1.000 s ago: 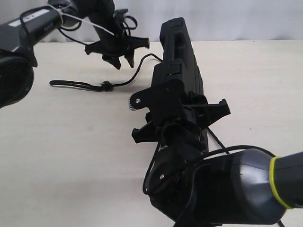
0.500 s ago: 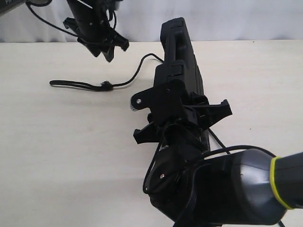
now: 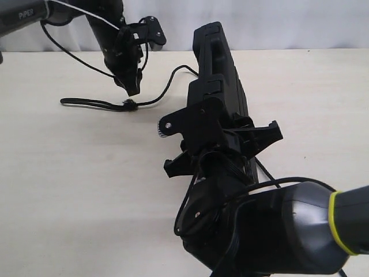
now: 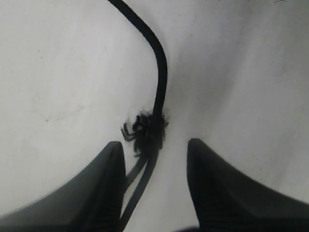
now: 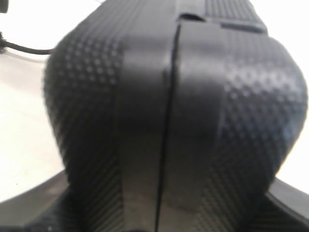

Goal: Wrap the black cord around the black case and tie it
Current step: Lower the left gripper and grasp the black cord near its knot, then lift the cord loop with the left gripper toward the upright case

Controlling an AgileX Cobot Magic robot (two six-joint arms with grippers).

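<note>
1. The pale table (image 3: pixel 69 173) takes up pretty much the whole exterior view, and everything is on or over it.
2. The right arm is the big black lump up front. Its right gripper (image 3: pixel 222 137) is clamped on the near end of the black case, one jaw on each side. In the right wrist view the case fills the gap between them.
3. The black case (image 3: pixel 216 63) is held up off the table, not flat. It runs from the right gripper away toward the far side of the table, a bit right of the middle.
4. The left gripper (image 3: pixel 131 86) points down at the far left, jaws apart with nothing pinched. Its tips are right over the cord's knot, but they don't touch it.
5. The black cord (image 3: pixel 164 92) lies on the table left of the case and curves over to the case's side.
6. Its frayed knot (image 3: pixel 130 105) sits below the left fingertips (image 4: pixel 113 159), with the narrow loop (image 3: pixel 86 103) stretching off to the left.
</note>
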